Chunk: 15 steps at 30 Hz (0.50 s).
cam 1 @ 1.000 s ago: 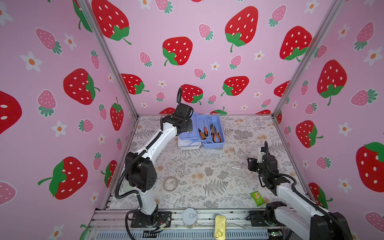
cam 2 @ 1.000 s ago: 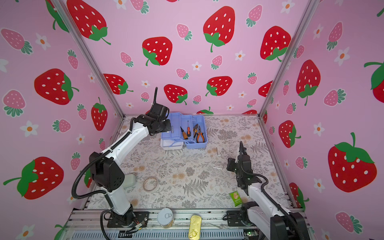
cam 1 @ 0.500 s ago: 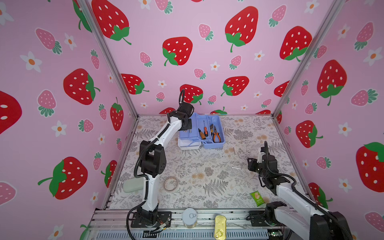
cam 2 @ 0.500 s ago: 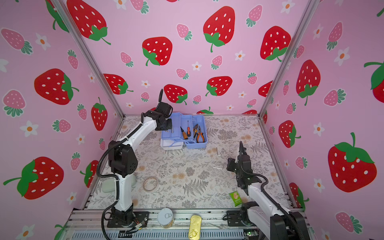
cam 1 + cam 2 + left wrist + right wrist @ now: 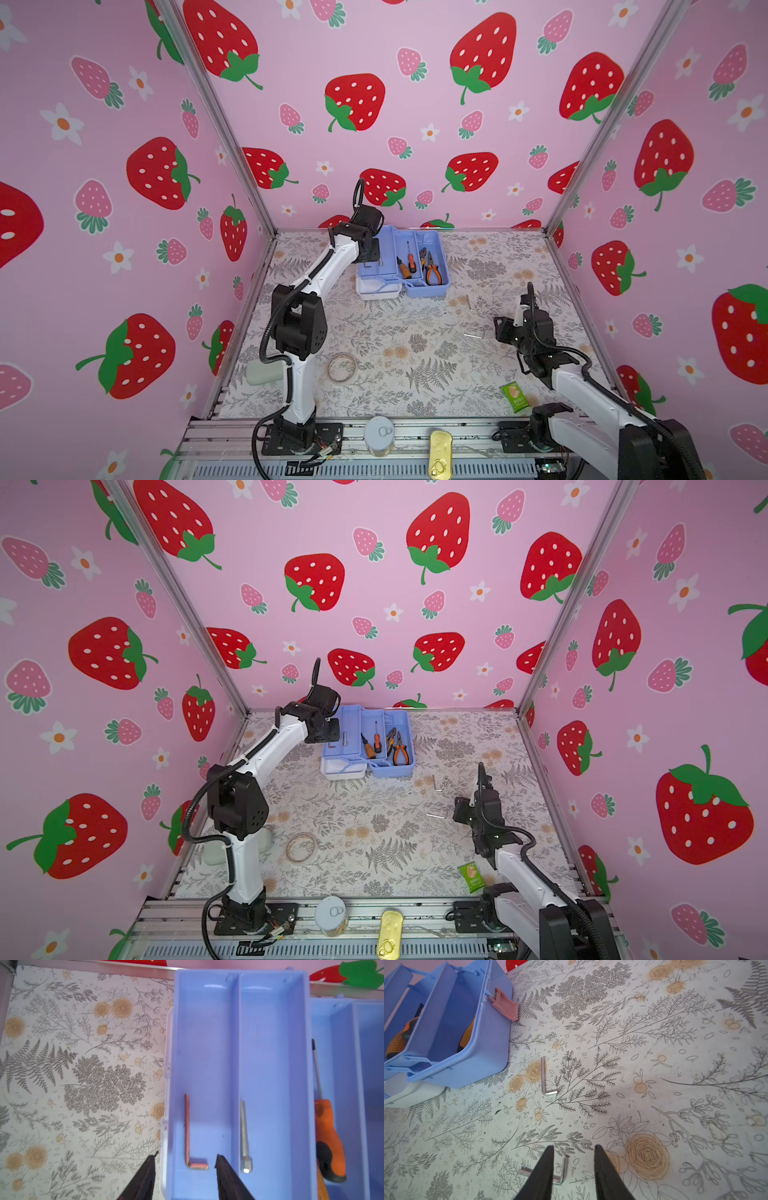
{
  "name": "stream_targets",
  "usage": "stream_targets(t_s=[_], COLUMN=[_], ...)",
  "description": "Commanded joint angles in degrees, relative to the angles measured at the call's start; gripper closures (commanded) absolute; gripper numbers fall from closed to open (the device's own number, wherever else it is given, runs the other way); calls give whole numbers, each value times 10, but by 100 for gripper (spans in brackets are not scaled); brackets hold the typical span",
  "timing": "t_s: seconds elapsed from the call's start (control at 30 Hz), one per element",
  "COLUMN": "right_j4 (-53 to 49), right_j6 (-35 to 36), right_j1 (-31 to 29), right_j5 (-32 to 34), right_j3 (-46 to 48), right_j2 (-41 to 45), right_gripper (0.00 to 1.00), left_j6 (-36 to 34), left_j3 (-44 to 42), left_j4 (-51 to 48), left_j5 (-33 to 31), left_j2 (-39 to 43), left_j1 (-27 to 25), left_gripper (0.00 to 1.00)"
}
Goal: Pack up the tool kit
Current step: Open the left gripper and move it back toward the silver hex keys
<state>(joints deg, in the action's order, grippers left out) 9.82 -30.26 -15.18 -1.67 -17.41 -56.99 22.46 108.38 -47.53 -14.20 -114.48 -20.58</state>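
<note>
1. The tool kit (image 5: 434, 289) sits open at the back of the tabletop (image 5: 415, 353).
2. The left pincer (image 5: 186, 1155) is parted and empty, straddling the tray (image 5: 172, 1064) wall above a reddish hex key (image 5: 187, 1132).
3. The right pincer (image 5: 574, 1147) is narrowly parted and empty; one finger half-hides a silver hex key (image 5: 564, 1167).

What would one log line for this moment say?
left hand: open over tray, hex key lying inside | right hand: open at second hex key on table | third hex key loose near case
</note>
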Motion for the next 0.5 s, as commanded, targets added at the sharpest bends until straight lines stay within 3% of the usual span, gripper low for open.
stream_targets(t_s=[0.0,0.13,0.23,0.47], right_j4=[6,3,5,0], right_j6=[1,-1,-3,-5], right_j1=[4,4,4,4], right_j5=[-10,-11,-6,-3], right_j3=[-16,-16,-12,-12], right_j2=[-3,2,7,14], right_gripper=[65,63,62,59], left_j6=[-2,-18,-11,28], left_j3=[-48,-129,-164,-222], left_j4=[22,28,18,55], left_j5=[-60,-150,-184,-146], left_j2=[91,168,203,218], left_j1=[-39,-129,-192,-285], left_gripper=[51,54,54,53])
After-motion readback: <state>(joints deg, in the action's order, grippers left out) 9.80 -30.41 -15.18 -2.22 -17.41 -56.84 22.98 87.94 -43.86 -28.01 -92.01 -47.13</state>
